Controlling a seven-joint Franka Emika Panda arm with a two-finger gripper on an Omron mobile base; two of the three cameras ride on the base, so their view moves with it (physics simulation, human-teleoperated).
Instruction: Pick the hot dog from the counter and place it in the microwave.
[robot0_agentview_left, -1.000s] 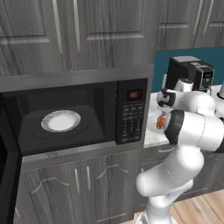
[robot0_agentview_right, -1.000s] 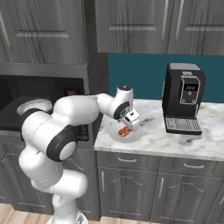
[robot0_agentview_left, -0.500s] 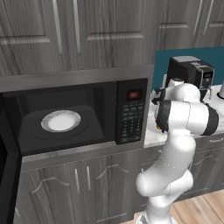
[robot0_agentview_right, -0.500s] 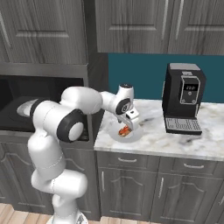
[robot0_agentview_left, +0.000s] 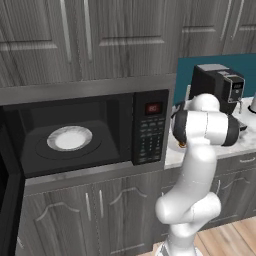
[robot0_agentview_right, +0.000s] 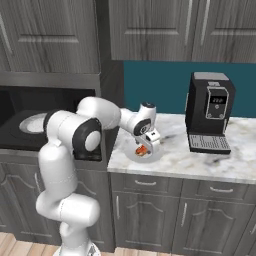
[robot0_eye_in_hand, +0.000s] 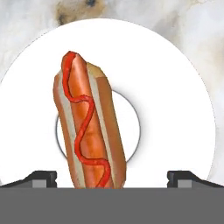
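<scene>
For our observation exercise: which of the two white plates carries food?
The plate on the counter beneath the gripper holds the hot dog; the plate in the microwave is bare.

Left base view is looking forward from behind-left at the microwave (robot0_agentview_left: 85, 135). Right base view is facing the counter (robot0_agentview_right: 200, 160). Both are sharing the coffee machine (robot0_agentview_right: 210, 112). Hand view is looking close down between wide-apart jaws onto a plate (robot0_eye_in_hand: 175, 109).

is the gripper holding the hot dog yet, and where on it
Nothing is held. The gripper is open above the hot dog, its fingertips wide apart on either side; the hot dog lies on a white plate.
</scene>
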